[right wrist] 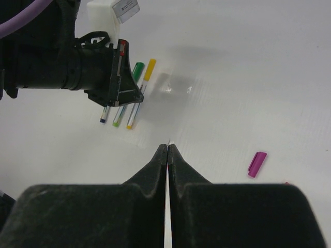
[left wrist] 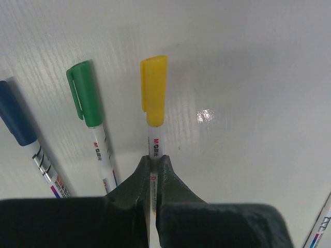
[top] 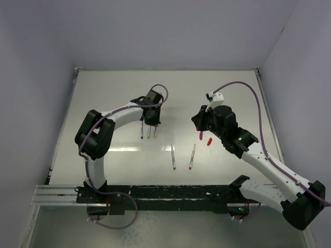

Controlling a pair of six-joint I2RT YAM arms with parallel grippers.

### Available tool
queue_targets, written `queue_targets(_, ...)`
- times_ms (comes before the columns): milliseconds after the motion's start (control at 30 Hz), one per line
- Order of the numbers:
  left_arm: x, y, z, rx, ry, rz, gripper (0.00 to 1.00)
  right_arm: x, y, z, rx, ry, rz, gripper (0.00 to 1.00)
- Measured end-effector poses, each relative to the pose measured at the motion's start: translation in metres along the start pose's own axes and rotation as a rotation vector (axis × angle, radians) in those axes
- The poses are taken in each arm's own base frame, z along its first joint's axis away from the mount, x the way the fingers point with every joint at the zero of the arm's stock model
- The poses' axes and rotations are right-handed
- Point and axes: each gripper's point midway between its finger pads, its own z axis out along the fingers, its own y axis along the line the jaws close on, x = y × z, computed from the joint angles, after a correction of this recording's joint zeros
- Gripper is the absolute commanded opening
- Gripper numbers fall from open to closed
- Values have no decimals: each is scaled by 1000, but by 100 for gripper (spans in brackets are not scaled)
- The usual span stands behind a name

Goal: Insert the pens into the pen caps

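My left gripper (left wrist: pixel 154 157) is shut on the barrel of a pen (left wrist: pixel 155 142) that wears a yellow cap (left wrist: pixel 154 90). Beside it on the white table lie a green-capped pen (left wrist: pixel 85 95) and a blue-capped pen (left wrist: pixel 16 116). From above, the left gripper (top: pixel 151 123) stands over these three pens (top: pixel 148 132). Two uncapped pens (top: pixel 173 156) (top: pixel 192 156) lie apart at mid-table. A purple cap (right wrist: pixel 257 164) (top: pixel 200 135) and a red cap (top: pixel 209 140) lie loose by my right gripper (right wrist: pixel 168 145) (top: pixel 198 123), which is shut and holds nothing.
The white table (top: pixel 114 93) is walled by pale panels at the back and sides. A black mounting rail (top: pixel 155 192) runs along the near edge between the arm bases. The left arm's wrist (right wrist: pixel 77 62) fills the upper left of the right wrist view.
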Motion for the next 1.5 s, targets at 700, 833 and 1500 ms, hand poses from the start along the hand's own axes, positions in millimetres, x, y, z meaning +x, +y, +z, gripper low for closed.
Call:
queue_targets(700, 8, 0, 7, -3, 32, -42, 31, 26, -6, 15, 24, 98, -13, 21)
queue_targets(833, 2, -4, 4, 7, 20, -42, 32, 29, -7, 16, 28, 108, -15, 21)
queue_targets(1500, 34, -88, -58, 87, -31, 165, 41, 29, -61, 9, 275, 95, 68, 65)
